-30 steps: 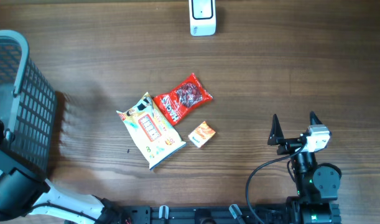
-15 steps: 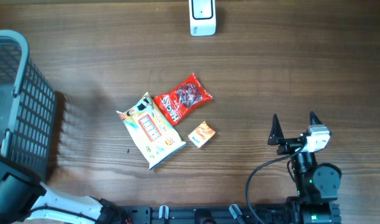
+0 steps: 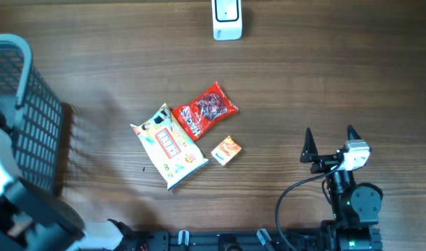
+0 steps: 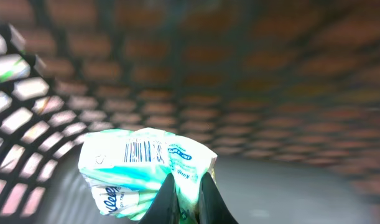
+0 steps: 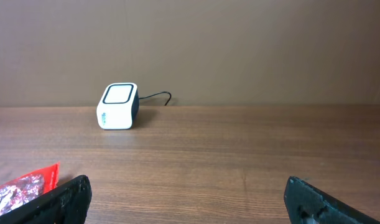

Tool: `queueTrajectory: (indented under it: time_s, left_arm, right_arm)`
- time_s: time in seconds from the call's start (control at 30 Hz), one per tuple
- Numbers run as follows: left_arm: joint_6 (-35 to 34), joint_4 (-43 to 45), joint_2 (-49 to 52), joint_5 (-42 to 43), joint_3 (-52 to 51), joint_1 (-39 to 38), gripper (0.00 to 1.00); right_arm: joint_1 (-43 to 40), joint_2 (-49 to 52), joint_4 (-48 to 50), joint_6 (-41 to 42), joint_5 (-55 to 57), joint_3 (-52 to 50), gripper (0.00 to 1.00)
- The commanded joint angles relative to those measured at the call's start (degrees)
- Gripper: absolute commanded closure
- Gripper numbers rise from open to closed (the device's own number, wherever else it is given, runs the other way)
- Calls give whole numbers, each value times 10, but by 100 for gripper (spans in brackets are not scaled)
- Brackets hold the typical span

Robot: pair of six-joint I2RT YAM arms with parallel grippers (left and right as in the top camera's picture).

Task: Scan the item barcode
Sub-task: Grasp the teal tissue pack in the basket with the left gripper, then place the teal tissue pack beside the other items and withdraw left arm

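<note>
slippage risk: left gripper jaws nip the packet by one edge inside the basket; right gripper jaws gape wide.

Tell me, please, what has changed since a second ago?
The left arm shifted at the basket, and the left fingers closed on the white-and-teal packet inside it. The right fingers stayed open and still; the scanner, yellow bag, red packet and orange box did not move.

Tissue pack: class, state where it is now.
Left wrist view: the tissue pack sits inside the grey mesh basket, far left in the overhead view, pinched by the left end effector.
</note>
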Motion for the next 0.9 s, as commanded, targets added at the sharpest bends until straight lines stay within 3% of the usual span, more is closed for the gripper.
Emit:
queueTrajectory:
  time_s: [0.0,0.2,0.33,0.47,0.6,0.63,0.67,0.7,0.73,0.87]
  left_arm:
    - [13,28,-109,1,16,-87,96]
    - [13,96,-257,57,16,-328,96]
    - [13,48,-308,146,16,-512,96]
    - [13,-54,-269,225,15,-684,96]
    - [13,-197,-115,253,8,-784,92]
    - [13,-205,-80,253,8,-792,86]
    - [13,-203,-30,253,8,-800,46]
    - [12,-199,-8,256,9,-802,18]
    - [13,-189,7,282,10,-800,0]
    - [11,-218,-74,314,70,-768,0]
  right_arm:
    - [1,-3,2,-5,3,-1,0]
    - [1,-3,2,-5,3,-1,0]
    - [1,-3,2,-5,3,-1,0]
    - [1,-3,2,-5,3,-1,0]
    - [1,-3,2,-5,3,-1,0]
    - [1,-3,2,-5,3,-1,0]
    - [1,-3,2,-5,3,-1,0]
    - [1,-3,2,-5,3,-1,0]
    - [1,-3,2,-5,3,-1,0]
    - [1,-3,2,-5,3,-1,0]
